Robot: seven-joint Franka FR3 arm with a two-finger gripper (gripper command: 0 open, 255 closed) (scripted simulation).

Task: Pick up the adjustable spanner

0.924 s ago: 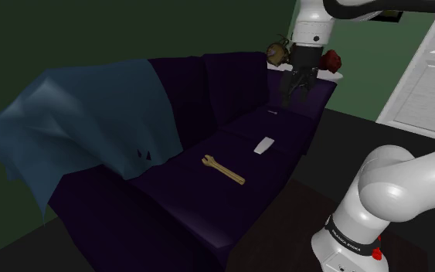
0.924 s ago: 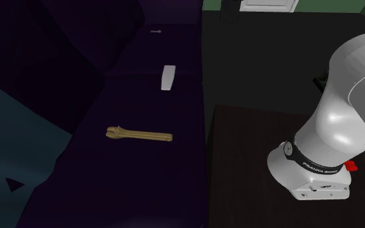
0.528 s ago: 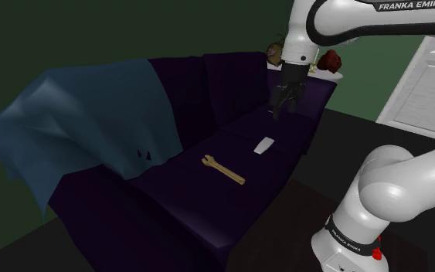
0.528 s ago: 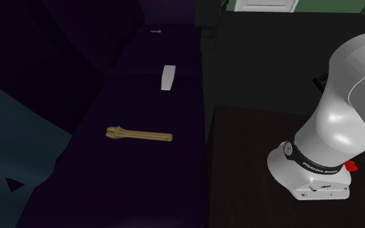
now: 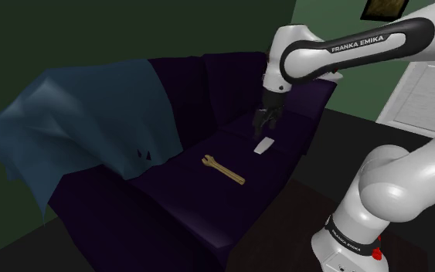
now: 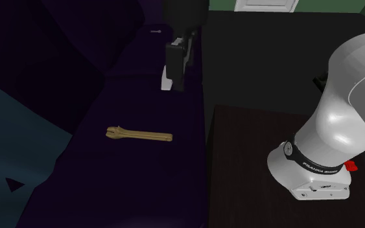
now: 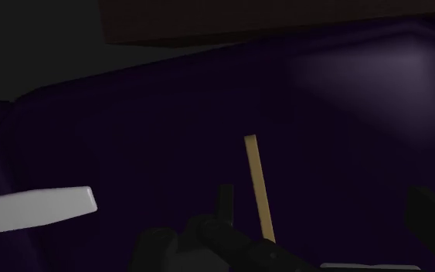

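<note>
**A:** Where is the adjustable spanner?

**B:** The adjustable spanner (image 5: pixel 223 171) lies flat on the seat of the dark purple sofa (image 5: pixel 200 212), near the middle of the shoulder view. It is tan, and its jaw end points toward the upper left of that frame. In the second exterior view (image 6: pixel 140 135) it lies crosswise on the cushion, left of centre, with nothing touching it.

**A:** And the tool?

**B:** The tool (image 5: pixel 263 124) hangs from the white arm (image 5: pixel 347 50) above the centre of the shoulder view. It is over a small white block (image 5: pixel 264 145) on the same seat, up and to the right of the spanner and well apart from it. In the second exterior view it is a black shape at the top centre, covering part of that block (image 6: pixel 166 84).

**A:** Is it pinching anything?

**B:** No. In the wrist view its fingers (image 7: pixel 224 199) are spread with nothing between them. The spanner's handle (image 7: pixel 259 185) shows as a pale strip on the cushion beyond, near one finger, and the white block (image 7: pixel 36 209) lies off to the side.

**A:** Anything else around?

**B:** A blue blanket (image 5: pixel 76 116) is draped over the sofa's back at the left of the shoulder view. A small pale item (image 6: pixel 155 30) lies farther along the seat, and a white panelled door (image 5: pixel 428 93) stands at the right edge.
</note>
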